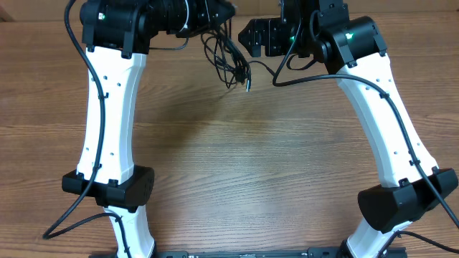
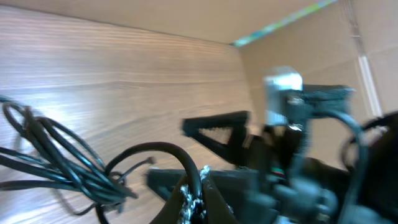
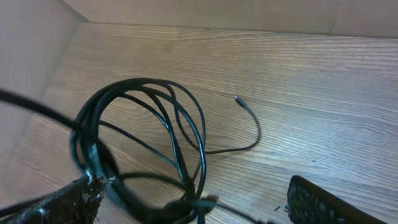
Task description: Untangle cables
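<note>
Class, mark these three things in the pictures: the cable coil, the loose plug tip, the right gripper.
cable coil (image 3: pixel 87 152), right wrist view, thick left side of the loops.
plug tip (image 3: pixel 237 98), right wrist view, free end of the loose strand.
right gripper (image 3: pixel 194 191), right wrist view, midway between its open jaws.

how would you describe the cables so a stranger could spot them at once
Look at the far edge of the wooden table, in the gap between the two white arms. There the cables form a small snarl of thin black loops with a plug tip poking out, separate from the cords running along the arms.
</note>
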